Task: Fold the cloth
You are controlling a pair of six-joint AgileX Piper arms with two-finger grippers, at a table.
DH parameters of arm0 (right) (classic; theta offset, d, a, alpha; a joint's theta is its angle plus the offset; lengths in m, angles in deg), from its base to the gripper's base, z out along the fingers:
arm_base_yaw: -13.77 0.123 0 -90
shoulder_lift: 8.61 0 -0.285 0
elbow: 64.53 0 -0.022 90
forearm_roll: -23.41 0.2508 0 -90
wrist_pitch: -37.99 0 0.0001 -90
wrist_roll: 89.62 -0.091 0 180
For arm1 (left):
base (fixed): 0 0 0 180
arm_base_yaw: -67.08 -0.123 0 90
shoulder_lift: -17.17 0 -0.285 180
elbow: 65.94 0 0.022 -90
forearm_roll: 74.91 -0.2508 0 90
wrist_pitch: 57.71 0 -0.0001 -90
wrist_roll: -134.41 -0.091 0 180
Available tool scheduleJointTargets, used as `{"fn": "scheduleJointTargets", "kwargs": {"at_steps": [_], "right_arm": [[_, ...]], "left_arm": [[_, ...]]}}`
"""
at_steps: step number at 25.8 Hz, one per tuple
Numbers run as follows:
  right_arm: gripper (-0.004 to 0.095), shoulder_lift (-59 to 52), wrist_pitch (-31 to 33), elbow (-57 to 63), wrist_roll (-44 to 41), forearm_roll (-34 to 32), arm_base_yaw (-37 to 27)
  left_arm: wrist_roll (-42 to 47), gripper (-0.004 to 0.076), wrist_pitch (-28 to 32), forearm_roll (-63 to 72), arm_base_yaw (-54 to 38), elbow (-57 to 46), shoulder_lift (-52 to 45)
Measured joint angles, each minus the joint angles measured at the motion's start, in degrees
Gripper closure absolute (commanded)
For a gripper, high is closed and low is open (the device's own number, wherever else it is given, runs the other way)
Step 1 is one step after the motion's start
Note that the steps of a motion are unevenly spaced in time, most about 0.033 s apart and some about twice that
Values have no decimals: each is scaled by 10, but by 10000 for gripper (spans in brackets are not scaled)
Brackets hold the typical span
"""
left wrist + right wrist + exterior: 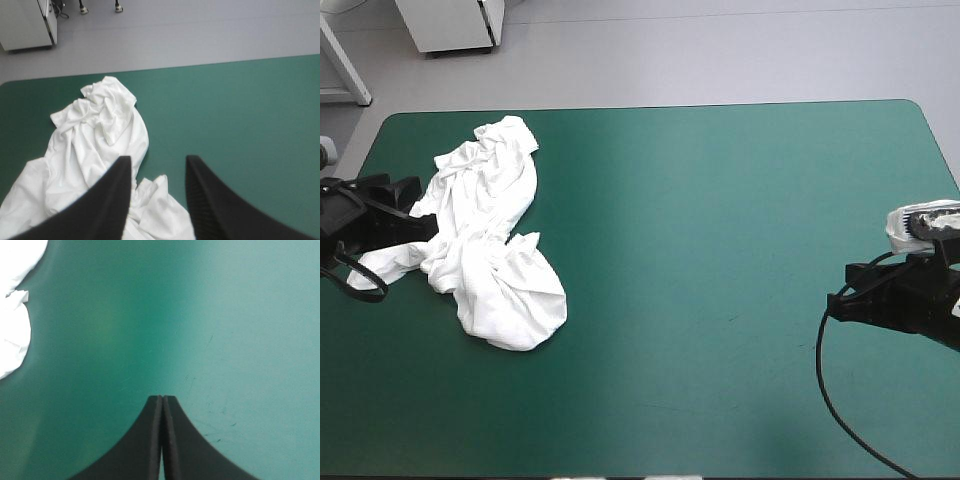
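A: Lying where, the T-shirt [495, 240]?
B: Crumpled, on the left half of the teal-green cover [740, 250]. Left gripper [157, 162] spread apart at its left edge; right gripper [163, 399] clenched, near the right edge.

The T-shirt [490, 240] is plain white all over, with no print or stripe, and soft grey shading in its creases. Ahead of the left jaws and partly under them its folds [95, 135] read white with pale grey shadows. Far ahead of the right jaws and off to one side, its edge [12, 335] shows as flat white. The surface [720, 250] is an even teal-green without pattern, deeper in some patches and paler in others. Just ahead of the right jaws a few faint dark scuffs [207, 412] mark it. Both pairs of jaws are matt black.
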Motion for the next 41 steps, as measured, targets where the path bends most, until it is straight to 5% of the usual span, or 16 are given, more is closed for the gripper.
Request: {"fn": "scheduleJointTargets", "kwargs": {"at_steps": [8, 18, 37, 38, 40, 41], "right_arm": [[927, 0, -49, 0, 0, 0, 0], [927, 7, -49, 0, 0, 0, 0], [927, 30, -15, 0, 0, 0, 0], [927, 30, -14, 0, 0, 0, 0], [927, 30, -13, 0, 0, 0, 0], [927, 30, -13, 0, 0, 0, 0]], "left_arm": [[52, 251, -86, -37, 0, 86, 92], [60, 251, -89, -139, 0, 133, 300], [131, 262, 14, -168, -3, 136, 638], [133, 321, 14, -157, -8, 141, 643], [134, 638, 8, -138, -16, 146, 652], [133, 726, 5, -128, -16, 150, 655]]}}
